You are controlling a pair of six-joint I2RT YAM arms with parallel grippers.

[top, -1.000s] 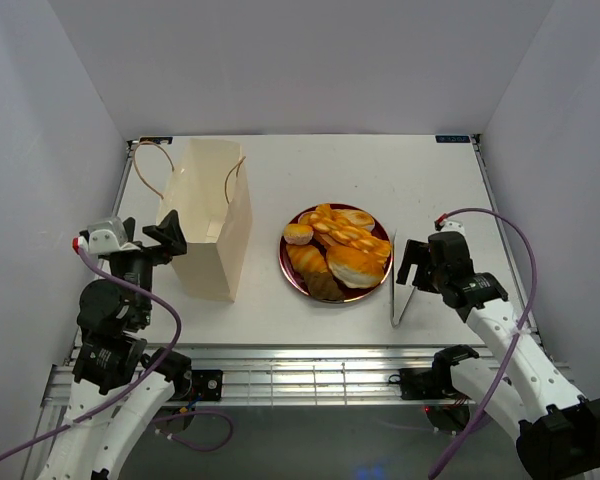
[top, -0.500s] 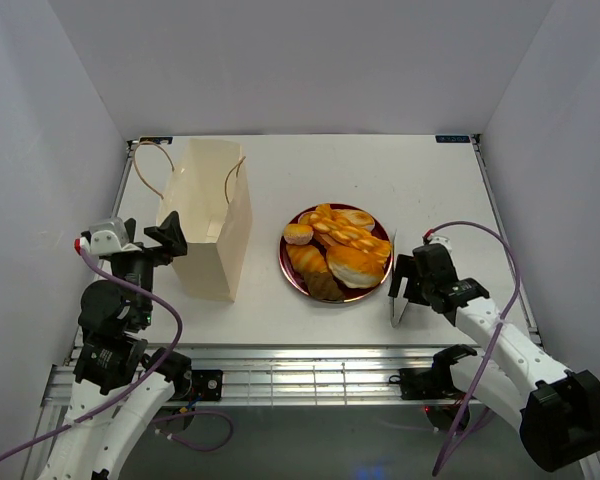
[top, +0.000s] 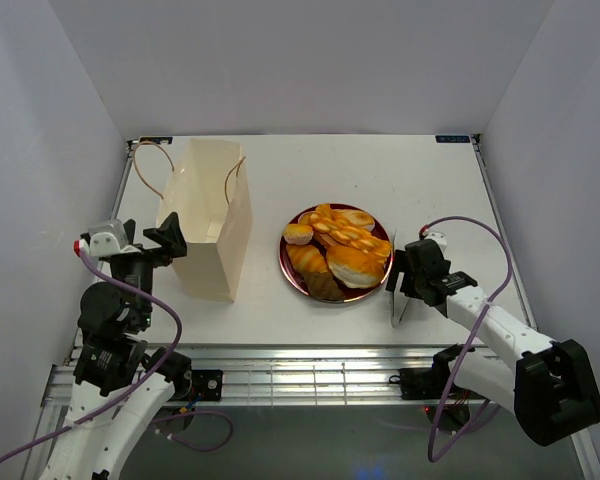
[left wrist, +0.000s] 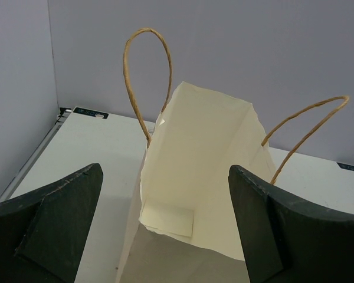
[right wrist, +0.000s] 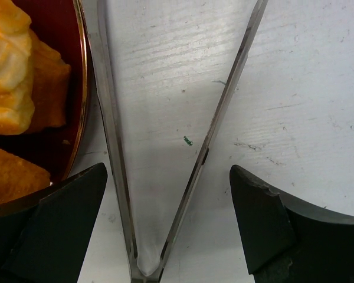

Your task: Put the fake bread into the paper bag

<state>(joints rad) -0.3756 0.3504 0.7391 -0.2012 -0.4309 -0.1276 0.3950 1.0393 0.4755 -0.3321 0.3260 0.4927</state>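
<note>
Several glossy golden and brown fake bread pieces (top: 337, 250) lie piled on a dark red plate (top: 288, 266); two of them show at the left of the right wrist view (right wrist: 12, 76). The cream paper bag (top: 210, 215) stands upright and open at the left, with brown cord handles. My left gripper (top: 166, 238) is open beside the bag's near left edge, and its wrist view looks into the bag's open mouth (left wrist: 194, 171) between the two fingers (left wrist: 165, 203). My right gripper (top: 404, 272) is open, low over the metal tongs (top: 397, 303), its fingers straddling both tong arms (right wrist: 115, 135) near their joined end.
The plate's rim (right wrist: 82, 88) lies just left of the tongs. Side rails run along the table's left and right edges, and metal rails along the near edge (top: 300, 365). White walls close in the table on three sides.
My right gripper has moved down and a little left, onto the tongs beside the plate. The left arm, bag and bread have not moved.
</note>
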